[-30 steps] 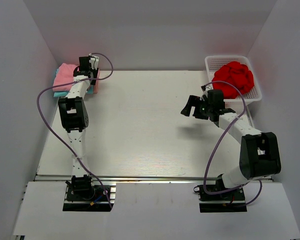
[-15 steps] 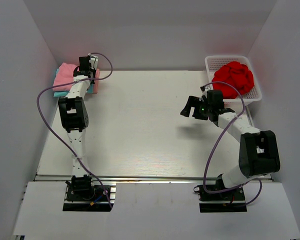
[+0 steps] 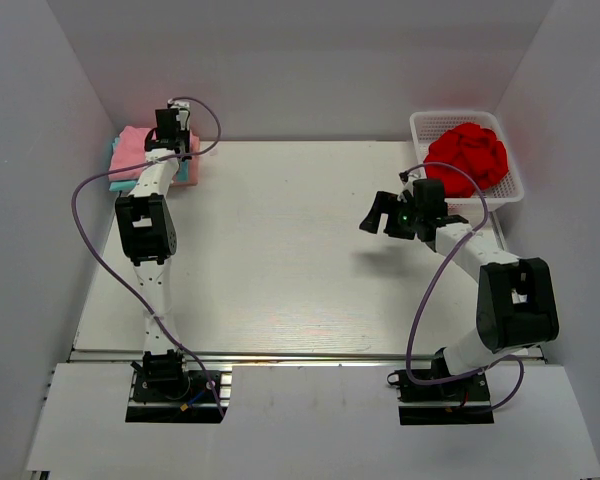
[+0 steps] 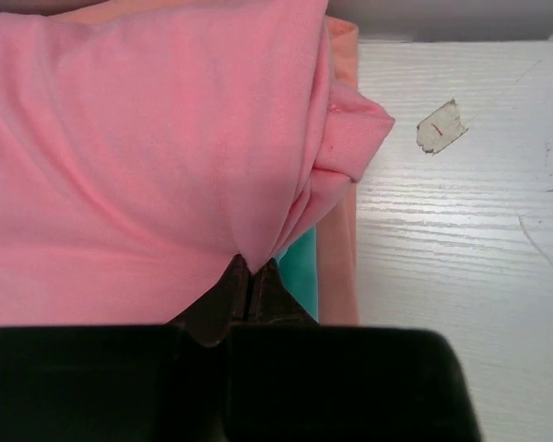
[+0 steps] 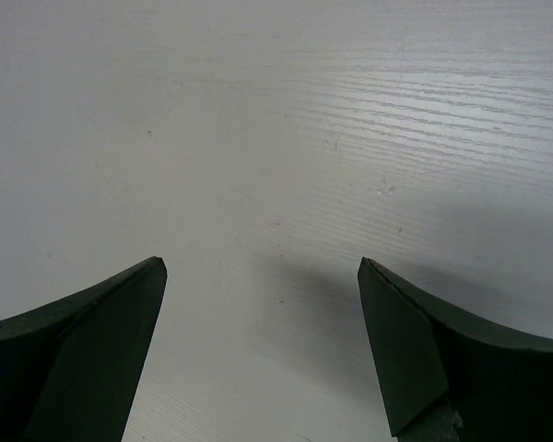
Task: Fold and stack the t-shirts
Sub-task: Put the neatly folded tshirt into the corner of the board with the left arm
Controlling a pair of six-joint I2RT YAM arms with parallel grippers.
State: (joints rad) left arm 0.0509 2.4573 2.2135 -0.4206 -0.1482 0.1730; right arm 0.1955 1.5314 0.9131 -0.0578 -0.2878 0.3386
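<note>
Pink t-shirt [image 4: 138,138] lies on a teal one [image 4: 302,276] and a salmon-orange one [image 4: 336,267] at the desk's [image 3: 280,250] upper left. The left fingers [image 4: 223,299], pressed together, pinch its edge. The right fingers [image 5: 92,341] are spread wide above the desk, right of centre.

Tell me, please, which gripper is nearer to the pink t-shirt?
Left. The left gripper is shut on the pink t-shirt at the far left corner; the right gripper hangs open across the table, by the basket.
</note>
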